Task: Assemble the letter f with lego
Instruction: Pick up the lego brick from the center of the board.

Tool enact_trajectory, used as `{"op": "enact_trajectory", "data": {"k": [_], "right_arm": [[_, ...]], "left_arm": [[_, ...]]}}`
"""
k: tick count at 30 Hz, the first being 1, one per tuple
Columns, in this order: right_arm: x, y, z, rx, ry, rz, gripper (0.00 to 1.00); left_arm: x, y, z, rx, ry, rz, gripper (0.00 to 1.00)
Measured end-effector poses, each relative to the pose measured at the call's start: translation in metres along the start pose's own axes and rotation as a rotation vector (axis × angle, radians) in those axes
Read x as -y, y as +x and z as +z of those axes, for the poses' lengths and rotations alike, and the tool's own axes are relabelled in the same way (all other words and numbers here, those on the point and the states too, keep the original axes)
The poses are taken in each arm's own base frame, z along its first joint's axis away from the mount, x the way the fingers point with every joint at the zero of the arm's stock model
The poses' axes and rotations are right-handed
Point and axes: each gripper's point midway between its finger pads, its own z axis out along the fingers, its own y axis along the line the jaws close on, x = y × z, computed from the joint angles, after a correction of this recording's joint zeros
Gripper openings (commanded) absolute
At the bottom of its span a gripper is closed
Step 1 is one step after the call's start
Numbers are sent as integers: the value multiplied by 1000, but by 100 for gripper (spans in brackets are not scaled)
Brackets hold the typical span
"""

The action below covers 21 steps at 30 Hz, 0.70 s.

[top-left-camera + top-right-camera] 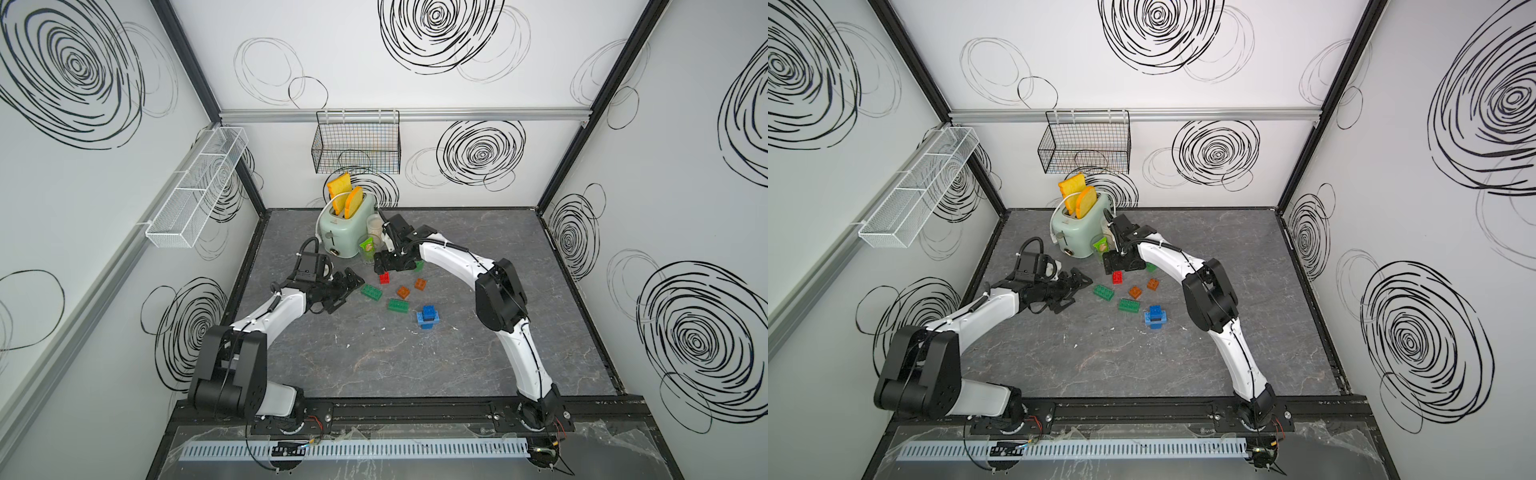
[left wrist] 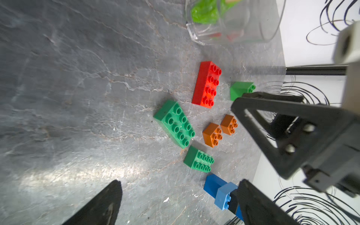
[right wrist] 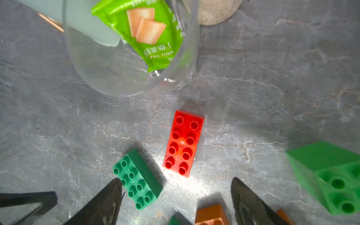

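Where glass (image 3: pixel 97 68) w/ snack pkt (image 3: pixel 140 33) stands, red brick (image 3: pixel 183 143) lies near.

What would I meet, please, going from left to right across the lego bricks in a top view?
Left oblong green brick, red brick, right oblong green brick, blue brick stack.

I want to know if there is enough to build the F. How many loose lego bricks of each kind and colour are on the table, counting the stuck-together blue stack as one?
green oblong bricks: 2
green square brick: 1
red oblong brick: 1
orange square bricks: 2
blue stack: 1
Total: 7
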Motion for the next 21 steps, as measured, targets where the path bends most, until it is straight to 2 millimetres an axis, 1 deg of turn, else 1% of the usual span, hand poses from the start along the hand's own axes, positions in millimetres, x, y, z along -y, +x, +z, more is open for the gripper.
{"op": "enact_trajectory", "data": {"k": [6, 8, 11, 17, 21], "right_arm": [[1, 14, 21, -31, 51, -23, 78], [2, 18, 28, -39, 65, -29, 74], [6, 21, 35, -43, 89, -29, 70], [12, 17, 40, -19, 123, -25, 62], [13, 12, 43, 2, 127, -21, 57]], "left_arm": [[2, 0, -17, 34, 20, -3, 96], [0, 2, -20, 34, 18, -8, 96], [-5, 6, -21, 24, 7, -18, 96], [-12, 13, -21, 5, -14, -29, 96], [-15, 15, -21, -3, -23, -31, 96]]}}
